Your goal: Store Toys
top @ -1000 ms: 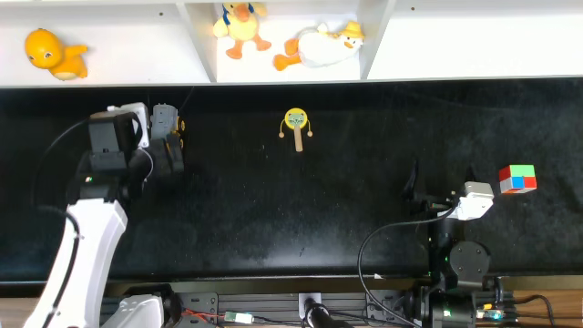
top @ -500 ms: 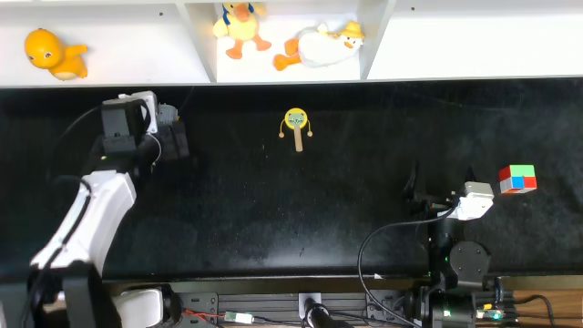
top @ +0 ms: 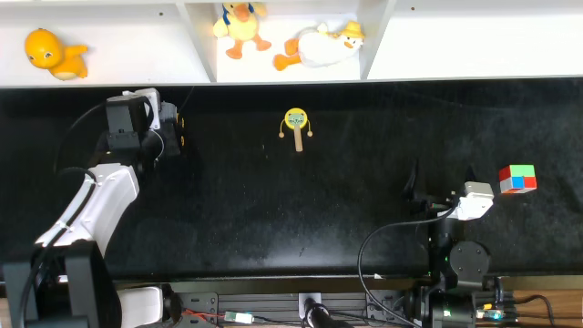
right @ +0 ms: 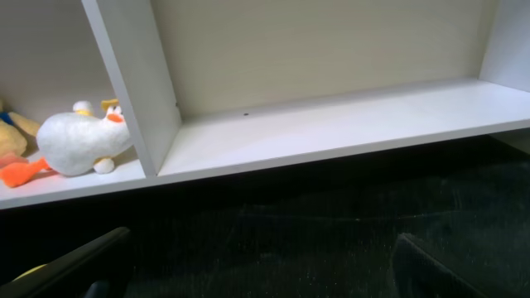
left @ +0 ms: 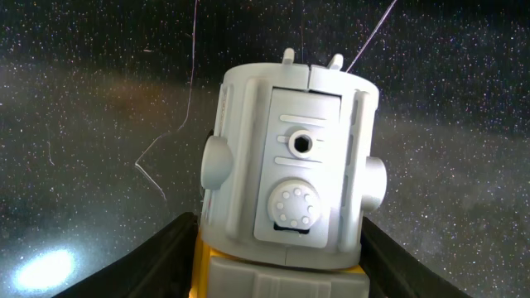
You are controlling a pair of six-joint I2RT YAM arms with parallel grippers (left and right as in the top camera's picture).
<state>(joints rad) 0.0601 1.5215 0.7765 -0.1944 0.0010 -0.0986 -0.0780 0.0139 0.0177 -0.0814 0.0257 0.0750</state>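
A robotics lab bench: black tabletop (top: 273, 210), white shelf unit (top: 474, 41), mounted robot arm (top: 91, 214).

You've got the R gripper (right: 263, 238) low over the black table (right: 331, 199), fingers (right: 79, 257) spread wide. Ahead: white shelf (right: 348, 124) w/ divider (right: 132, 83); white plush duck (right: 79, 141), orange feet, in a compartment just beside the divider.

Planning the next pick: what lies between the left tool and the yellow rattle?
Nothing: in the top view, bare black table separates the left tool, gripping a toy robot, from the rattle.

White toy robot (left: 290, 190) gripped; rattle (top: 296, 123) and cube (top: 517, 179) lie apart.
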